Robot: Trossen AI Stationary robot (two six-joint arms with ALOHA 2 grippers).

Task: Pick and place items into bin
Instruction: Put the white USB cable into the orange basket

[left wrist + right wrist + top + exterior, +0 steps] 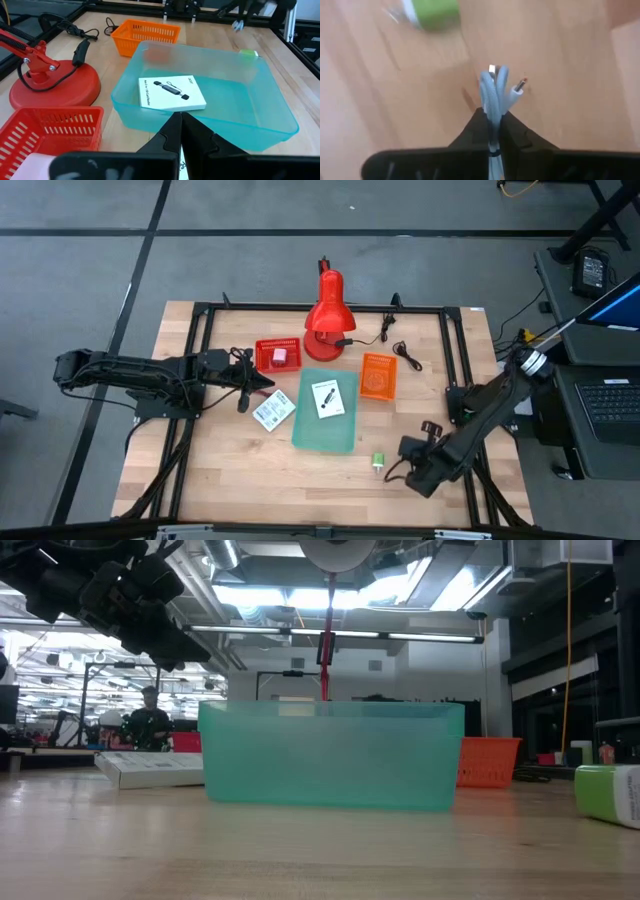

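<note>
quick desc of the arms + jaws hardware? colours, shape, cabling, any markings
Both arms are black, slim jointed links with bulky joint housings. The left arm shows dark cable bundles along its links; the right arm carries a pale silver collar near its upper end. Each ends in two matte black tapered fingers on a wide black crossbar; the right gripper looks the same. No readable markings.

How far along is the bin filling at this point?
Done: one white printed card lies in the translucent teal bin. In hand: the right gripper pinches a light-blue bundled cable. Left: second white card, green block. Left gripper is shut, empty.
</note>
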